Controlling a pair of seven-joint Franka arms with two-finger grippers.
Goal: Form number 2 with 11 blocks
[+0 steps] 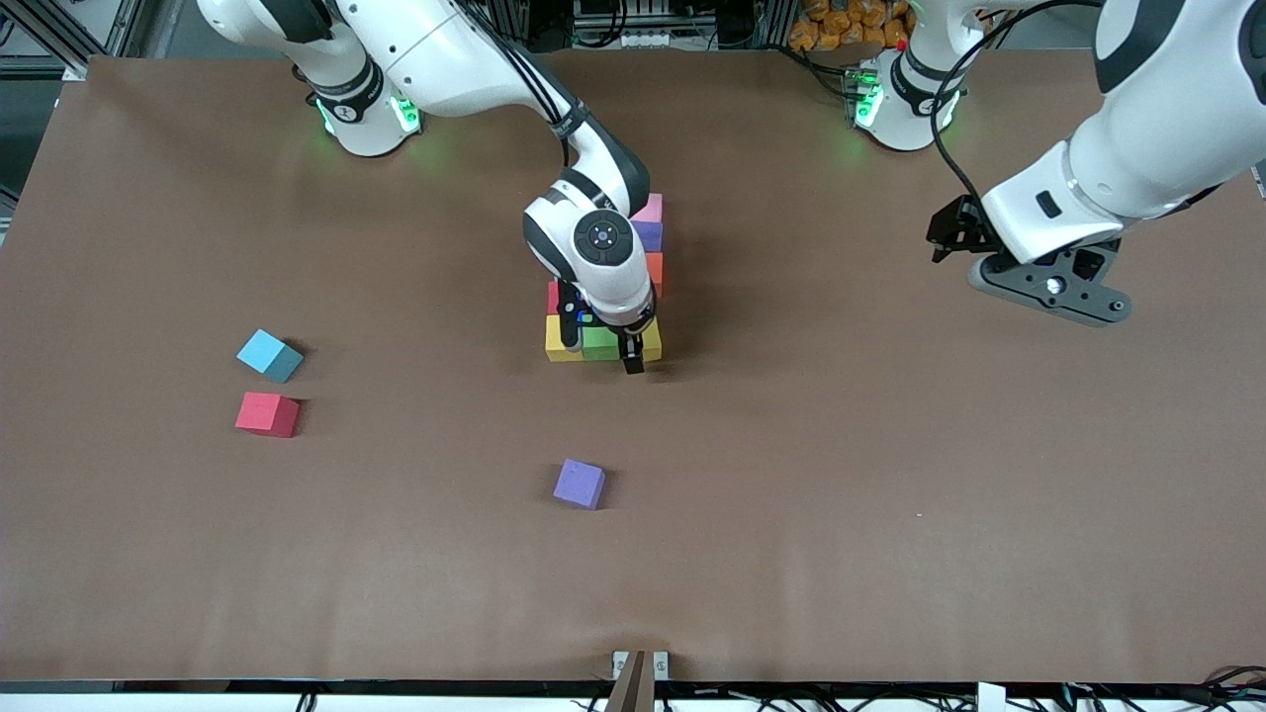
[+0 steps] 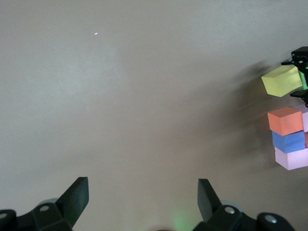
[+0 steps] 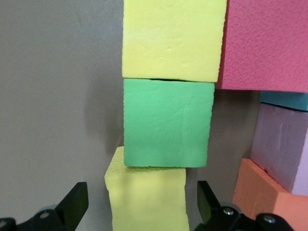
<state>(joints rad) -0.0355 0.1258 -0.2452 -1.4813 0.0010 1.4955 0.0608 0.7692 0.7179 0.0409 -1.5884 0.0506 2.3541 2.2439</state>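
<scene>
Three loose blocks lie apart from the rest on the brown table (image 1: 890, 514). Starting at the right arm's end, we see a light blue block (image 1: 269, 355) and just nearer the front camera a red block (image 1: 267, 413); the two sit close but not touching. Toward the middle of the table, nearer the front camera than the cluster, a purple block (image 1: 580, 484) lies alone.

At the centre we find the partly built number 2 (image 1: 605, 287), much of it covered by the right arm. Its nearest row reads yellow block (image 1: 562, 339), green block (image 1: 599, 342) and a second yellow block (image 1: 650, 338), side by side and touching; the last sits slightly askew against the green one. Next to the first yellow block a red cube (image 3: 269, 43) shows in the right wrist view. Rising away from the front camera on the left arm's side are an orange block (image 1: 654, 269), a purple cube (image 1: 648, 235) and a pink block (image 1: 649, 209).

We see the right gripper (image 1: 599, 341) low over that nearest row, its fingers spread apart on either side of the askew yellow block without pressing on it.

We see the left gripper (image 2: 143, 197) waiting in the air over bare table toward the left arm's end, fingers spread wide and holding nothing.
</scene>
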